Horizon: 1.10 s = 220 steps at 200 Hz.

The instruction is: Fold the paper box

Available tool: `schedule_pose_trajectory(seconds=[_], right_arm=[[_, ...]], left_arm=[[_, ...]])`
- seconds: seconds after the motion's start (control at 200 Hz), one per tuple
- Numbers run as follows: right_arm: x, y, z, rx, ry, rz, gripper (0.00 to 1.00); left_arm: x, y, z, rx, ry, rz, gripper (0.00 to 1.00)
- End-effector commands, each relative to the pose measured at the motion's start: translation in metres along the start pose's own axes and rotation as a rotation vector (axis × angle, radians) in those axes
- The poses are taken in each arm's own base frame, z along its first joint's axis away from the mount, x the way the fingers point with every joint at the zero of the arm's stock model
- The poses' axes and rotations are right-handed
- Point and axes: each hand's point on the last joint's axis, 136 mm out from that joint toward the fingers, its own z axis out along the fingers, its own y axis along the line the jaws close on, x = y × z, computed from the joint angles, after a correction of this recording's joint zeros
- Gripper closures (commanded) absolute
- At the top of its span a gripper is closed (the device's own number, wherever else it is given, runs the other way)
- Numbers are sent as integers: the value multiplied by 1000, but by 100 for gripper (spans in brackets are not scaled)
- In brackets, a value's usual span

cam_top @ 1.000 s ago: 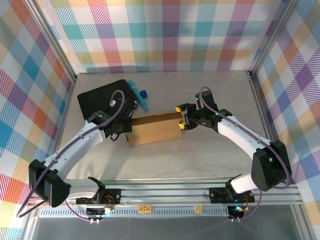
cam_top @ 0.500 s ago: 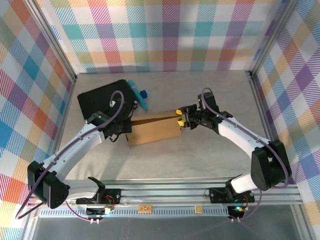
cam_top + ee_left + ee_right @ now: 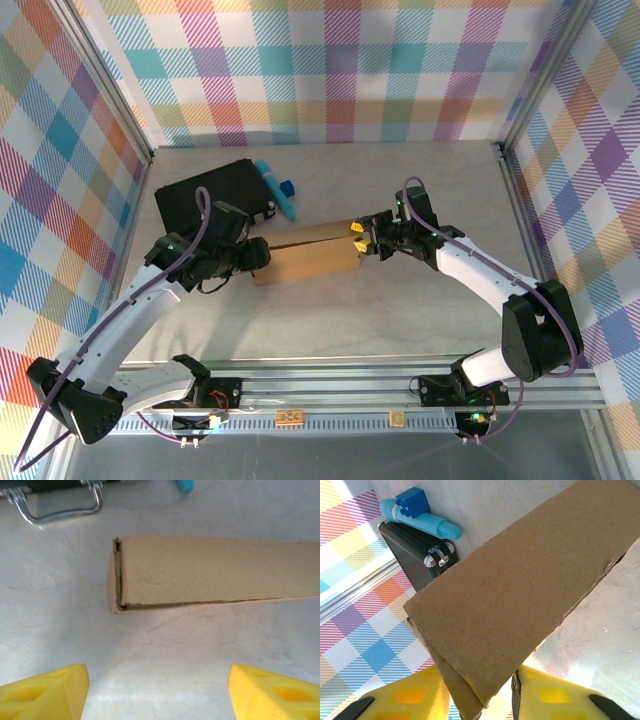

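Pastel chequered walls (image 3: 330, 70) enclose a pale marbled surface (image 3: 400, 320). In the top external view a plain brown corrugated cardboard box (image 3: 308, 264) lies near the surface's middle, its long axis running left to right between the arms. It sits just in front of a black rectangular case (image 3: 195, 195) and a turquoise plastic object (image 3: 275, 190). The left tool (image 3: 257, 256) sits at the box's left end and the right tool (image 3: 358, 240) at its right end, where a long top flap stands slightly raised. From the left wrist, the box (image 3: 215, 570) lies ahead of the left tool (image 3: 157, 690) and apart from it, its length running across the view. The dark seam of its short end is visible, and a thin gap runs along its near edge. This tool's yellow fingers stand spread wide with nothing between them, and the case's bright metal handle (image 3: 60, 505) shows beyond. From the right wrist, the right tool (image 3: 480, 700) is closing around the corner of the flap (image 3: 520, 590), a flat matte sheet with a ragged cut edge that stretches away toward the case (image 3: 415, 555). The flap seems hinged along the long axis, so the right arm, already at its end, looks best placed to press it down.
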Motion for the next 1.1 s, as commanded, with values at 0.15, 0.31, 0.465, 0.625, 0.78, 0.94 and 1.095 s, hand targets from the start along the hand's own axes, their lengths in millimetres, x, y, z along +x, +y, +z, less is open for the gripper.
schedule_pose_trajectory(seconds=[0.15,0.31,0.465,0.625,0.78,0.94,1.095], right_arm=[[-15,-40,6,124,-40,39,66],[-16,-40,6,122,-37,38,66],[-17,-42,7,127,-33,41,67],[-18,-43,7,130,-35,39,70],[-20,-48,5,153,-46,31,75],[-25,-55,-6,190,-62,-16,75],[-32,-59,-20,206,-39,-150,76]], left_arm=[[-10,16,21,102,169,-459,30],[-17,18,36,179,185,-578,39],[-14,16,48,203,205,-612,51],[11,31,64,153,255,-630,69],[21,40,76,126,267,-635,80],[23,36,79,147,281,-643,93],[29,22,84,194,308,-652,96]])
